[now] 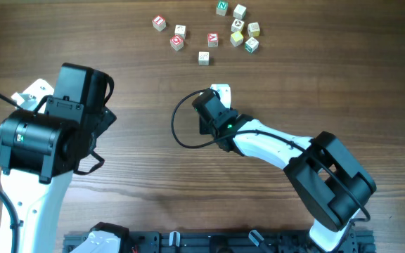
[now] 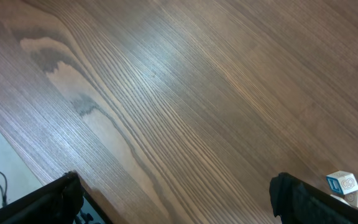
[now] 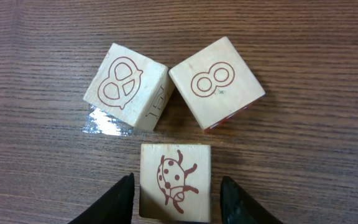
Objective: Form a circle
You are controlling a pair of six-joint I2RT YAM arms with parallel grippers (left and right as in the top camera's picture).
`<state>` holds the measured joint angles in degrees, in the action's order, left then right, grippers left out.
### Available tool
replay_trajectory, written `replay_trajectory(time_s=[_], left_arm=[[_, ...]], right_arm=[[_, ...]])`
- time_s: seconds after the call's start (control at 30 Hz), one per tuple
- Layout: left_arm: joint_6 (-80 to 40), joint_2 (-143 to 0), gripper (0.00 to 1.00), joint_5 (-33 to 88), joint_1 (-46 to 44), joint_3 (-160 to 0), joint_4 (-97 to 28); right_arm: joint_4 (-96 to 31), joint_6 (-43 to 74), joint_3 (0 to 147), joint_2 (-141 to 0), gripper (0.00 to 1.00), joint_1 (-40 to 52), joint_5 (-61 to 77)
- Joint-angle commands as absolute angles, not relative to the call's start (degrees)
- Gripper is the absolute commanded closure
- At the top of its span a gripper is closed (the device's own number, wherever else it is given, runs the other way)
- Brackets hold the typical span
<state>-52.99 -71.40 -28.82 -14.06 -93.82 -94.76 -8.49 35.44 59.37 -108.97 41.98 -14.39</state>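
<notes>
Standing by the dark wood-grain worktop (image 1: 143,172), I see that the circle is really a tight clump (image 3: 159,107) of three small pale wooden cubes. It lies near the middle of the worktop, under the right pincer (image 3: 178,190).

The right wrist camera shows the three set in a triangle, each top face drawn in red-brown line. The pretzel cube (image 3: 124,84) sits at upper left and the eight cube (image 3: 215,81) at upper right, the two standing corner to corner. The ladybird cube (image 3: 175,180) lies below them, just apart from both. The eight cube shows red along its lower side, and the pretzel cube carries faint lettering on its side face. A small shiny patch (image 3: 103,124) lies on the wood against the pretzel cube.

The right pincer straddles the ladybird cube with its jaws parted. A thin gap shows on each side, so it grips nothing. From overhead the clump is mostly hidden beneath that pincer, and a pale bit at its tip is its own white mount.

The left pincer (image 2: 174,190) hangs wide apart over the wood, well off to the left. A looser scatter of similar cubes (image 1: 213,39) lies along the far edge.
</notes>
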Motion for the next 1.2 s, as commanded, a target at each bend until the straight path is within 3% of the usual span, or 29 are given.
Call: replay_trajectory(time_s=[0.0,0.47,0.6,0.77,1.17], left_arm=[[-52.9,-71.0,0.00,-29.0,-13.6,-94.0,-94.8],[-52.9,-71.0,0.00,-29.0,-13.6,-94.0,-94.8],[-52.9,-71.0,0.00,-29.0,-13.6,-94.0,-94.8],[-52.9,-71.0,0.00,-29.0,-13.6,-94.0,-94.8],[-52.9,-71.0,0.00,-29.0,-13.6,-94.0,-94.8]], right_arm=[[-8.4,35.1,59.2,-110.3,0.52,41.7,-13.8],[-16.4,38.2,59.2,-97.2,0.43,41.8,-13.6],[-19.9,43.0,59.2,-95.1,0.59,41.9,-14.3],[-19.6,46.4,59.1,-99.6,0.93,41.9,-14.7],[-16.7,48.0,59.1,-106.9,0.95,41.9,-12.1]])
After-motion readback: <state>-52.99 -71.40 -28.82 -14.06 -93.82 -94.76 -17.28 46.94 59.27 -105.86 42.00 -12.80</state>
